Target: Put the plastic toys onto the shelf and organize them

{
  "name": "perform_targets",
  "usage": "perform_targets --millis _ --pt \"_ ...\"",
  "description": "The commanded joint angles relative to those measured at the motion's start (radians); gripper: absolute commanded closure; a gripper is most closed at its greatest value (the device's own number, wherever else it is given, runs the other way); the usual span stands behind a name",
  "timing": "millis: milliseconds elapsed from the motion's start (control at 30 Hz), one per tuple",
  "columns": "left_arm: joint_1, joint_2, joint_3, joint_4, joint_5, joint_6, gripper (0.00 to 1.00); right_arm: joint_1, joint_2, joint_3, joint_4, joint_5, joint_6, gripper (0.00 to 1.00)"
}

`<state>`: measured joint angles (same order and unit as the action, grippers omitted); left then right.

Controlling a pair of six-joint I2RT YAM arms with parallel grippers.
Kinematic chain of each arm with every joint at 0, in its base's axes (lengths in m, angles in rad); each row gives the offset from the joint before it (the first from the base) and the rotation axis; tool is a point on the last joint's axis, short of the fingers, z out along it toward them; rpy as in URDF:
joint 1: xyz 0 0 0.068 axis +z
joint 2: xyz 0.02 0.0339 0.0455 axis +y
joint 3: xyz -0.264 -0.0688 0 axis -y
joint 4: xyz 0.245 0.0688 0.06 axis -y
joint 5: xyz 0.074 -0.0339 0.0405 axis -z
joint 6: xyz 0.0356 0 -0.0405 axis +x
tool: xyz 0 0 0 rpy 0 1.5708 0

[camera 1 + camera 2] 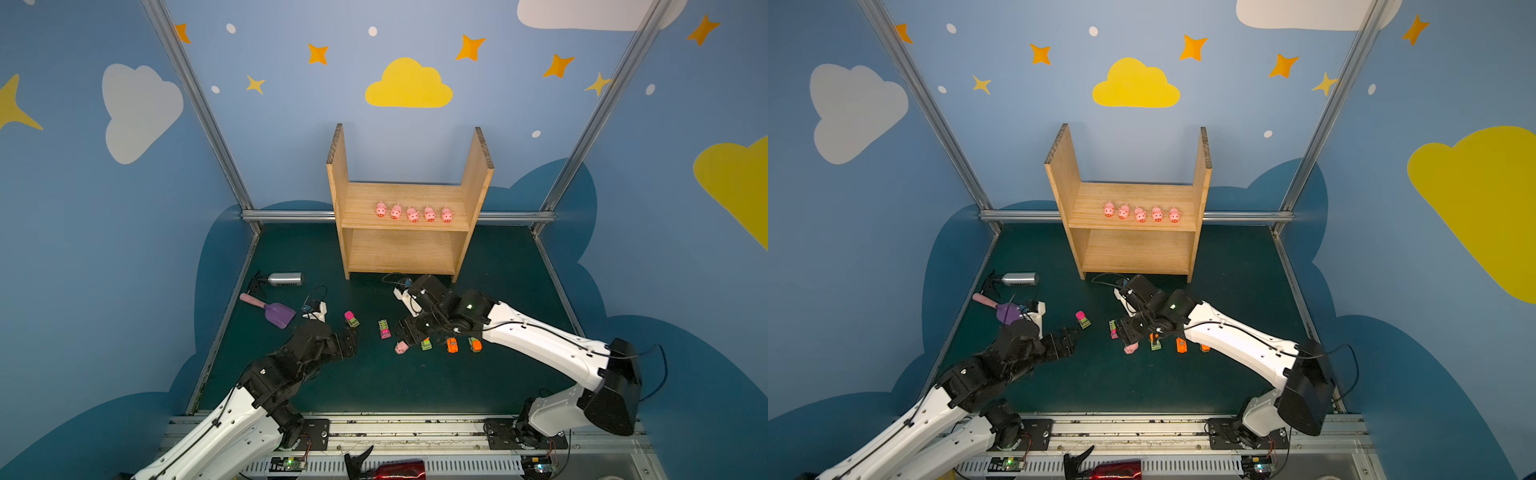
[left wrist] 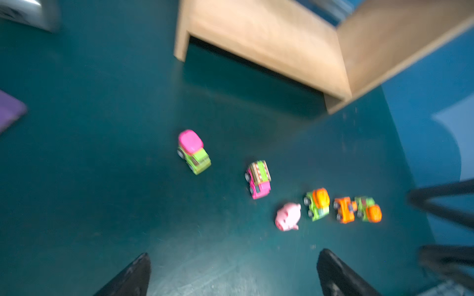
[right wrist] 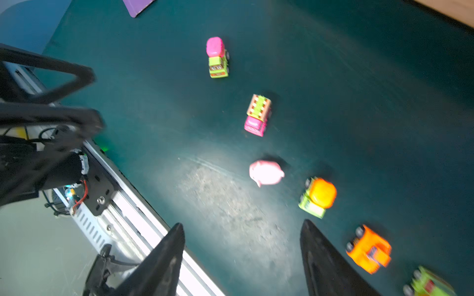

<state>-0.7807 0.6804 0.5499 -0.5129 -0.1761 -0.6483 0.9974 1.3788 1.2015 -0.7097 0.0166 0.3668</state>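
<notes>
With right pincer and left pincer both held wide and empty, the pink pig could get knocked into the orange-drum truck by an off-centre grab.

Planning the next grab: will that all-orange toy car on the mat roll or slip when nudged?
It would likely roll: the orange car stands on small dark wheels. Probably light and stiff, being tiny plastic, so a shallow pinch might slip.
</notes>
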Motion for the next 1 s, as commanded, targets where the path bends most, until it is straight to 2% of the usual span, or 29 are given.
perform_targets --millis 0,233,400,533,800,967 --pt "-0.102 0.071 -0.033 0.152 -0.064 0.01 0.0 -0.006 -0.098 -0.082 -0.053 0.048 0.041 0.26" --pt "-0.236 0.273 -0.026 0.315 -0.129 0.139 0.0 -0.009 -0.344 -0.25 -0.097 0.055 0.109 0.23" --pt "-0.259 0.385 -0.031 0.441 -0.165 0.202 0.01 -0.018 -0.524 -0.335 -0.144 0.068 0.141 0.21" --pt "-0.261 0.451 -0.049 0.55 -0.145 0.263 0.02 -0.028 -0.628 -0.355 -0.194 0.068 0.16 0.2" --pt "-0.272 0.631 -0.024 0.675 -0.066 0.274 0.06 -0.037 -0.677 -0.365 -0.226 0.05 0.171 0.19" --pt "-0.3 0.725 0.014 0.681 -0.123 0.26 0.07 -0.038 -0.684 -0.37 -0.221 0.04 0.177 0.19"
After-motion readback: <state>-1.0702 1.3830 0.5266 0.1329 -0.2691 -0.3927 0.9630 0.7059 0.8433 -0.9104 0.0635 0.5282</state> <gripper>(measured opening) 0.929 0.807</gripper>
